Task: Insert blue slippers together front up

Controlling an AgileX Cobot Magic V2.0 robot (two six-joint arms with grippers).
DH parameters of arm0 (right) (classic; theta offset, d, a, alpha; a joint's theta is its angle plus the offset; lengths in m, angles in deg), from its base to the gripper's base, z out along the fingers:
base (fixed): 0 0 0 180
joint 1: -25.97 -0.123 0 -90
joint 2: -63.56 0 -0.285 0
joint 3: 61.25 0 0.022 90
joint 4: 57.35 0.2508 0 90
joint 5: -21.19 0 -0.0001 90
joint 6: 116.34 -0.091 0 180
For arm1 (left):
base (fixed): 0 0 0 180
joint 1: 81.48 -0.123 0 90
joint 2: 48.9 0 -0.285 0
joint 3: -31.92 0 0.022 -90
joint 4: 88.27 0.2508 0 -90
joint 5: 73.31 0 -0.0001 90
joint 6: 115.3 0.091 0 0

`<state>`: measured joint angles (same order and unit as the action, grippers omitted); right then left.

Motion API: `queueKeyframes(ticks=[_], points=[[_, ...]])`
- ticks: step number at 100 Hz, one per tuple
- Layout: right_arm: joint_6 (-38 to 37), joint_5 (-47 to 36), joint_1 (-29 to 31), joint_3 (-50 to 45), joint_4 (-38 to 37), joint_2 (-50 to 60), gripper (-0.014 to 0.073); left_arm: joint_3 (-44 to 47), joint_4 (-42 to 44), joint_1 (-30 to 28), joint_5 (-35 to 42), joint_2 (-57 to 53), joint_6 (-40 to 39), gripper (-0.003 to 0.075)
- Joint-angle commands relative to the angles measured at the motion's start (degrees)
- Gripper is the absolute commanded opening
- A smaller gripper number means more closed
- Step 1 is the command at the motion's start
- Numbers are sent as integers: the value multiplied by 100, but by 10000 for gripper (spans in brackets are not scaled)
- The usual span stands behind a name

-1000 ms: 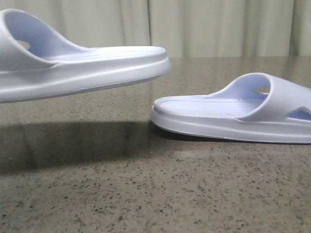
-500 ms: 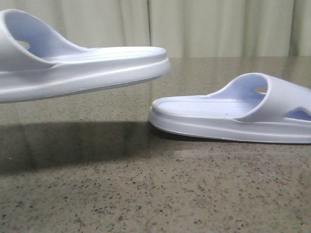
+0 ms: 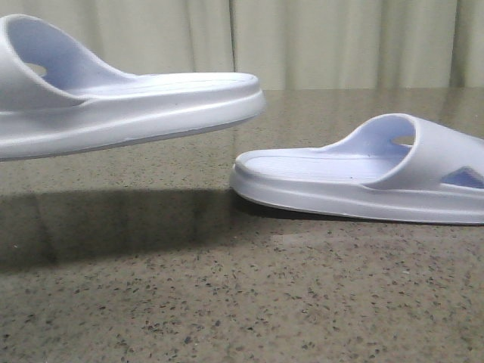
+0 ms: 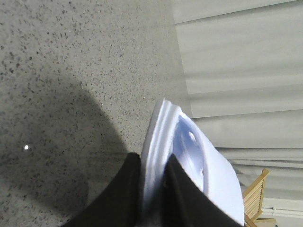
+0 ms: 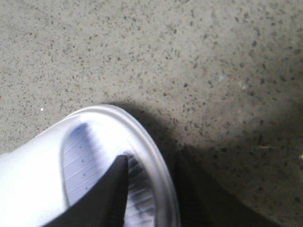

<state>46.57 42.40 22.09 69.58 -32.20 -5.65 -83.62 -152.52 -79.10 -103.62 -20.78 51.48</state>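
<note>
Two pale blue slippers show in the front view, heel ends facing each other. The left slipper (image 3: 128,106) hangs above the table, tilted slightly up at its heel. The right slipper (image 3: 355,178) is lower, at or just above the tabletop, its heel end below the other's. In the left wrist view my left gripper (image 4: 154,163) is shut on the sole edge of its slipper (image 4: 213,175). In the right wrist view my right gripper (image 5: 149,163) is shut on the rim of its slipper (image 5: 90,142), one finger on the ribbed footbed, the other outside the sole. Neither gripper shows in the front view.
A speckled grey-brown stone tabletop (image 3: 242,302) spreads under both slippers, with the lifted slipper's shadow on it. Pale curtains (image 3: 340,41) hang behind the table. A wooden chair (image 4: 255,194) stands by the curtain in the left wrist view.
The right slipper has slid a little to the left, towards the lifted one. The left slipper has stayed where it was.
</note>
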Motion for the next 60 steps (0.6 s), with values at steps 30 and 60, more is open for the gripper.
queueKeyframes(ticks=[30,60], points=[[107,358,3,-64,12,-71,-106,-158,-230,46,162,28,-1,16],[115,-426,3,-53,67,60,-107,-158,-230,46,162,28,-1,16]])
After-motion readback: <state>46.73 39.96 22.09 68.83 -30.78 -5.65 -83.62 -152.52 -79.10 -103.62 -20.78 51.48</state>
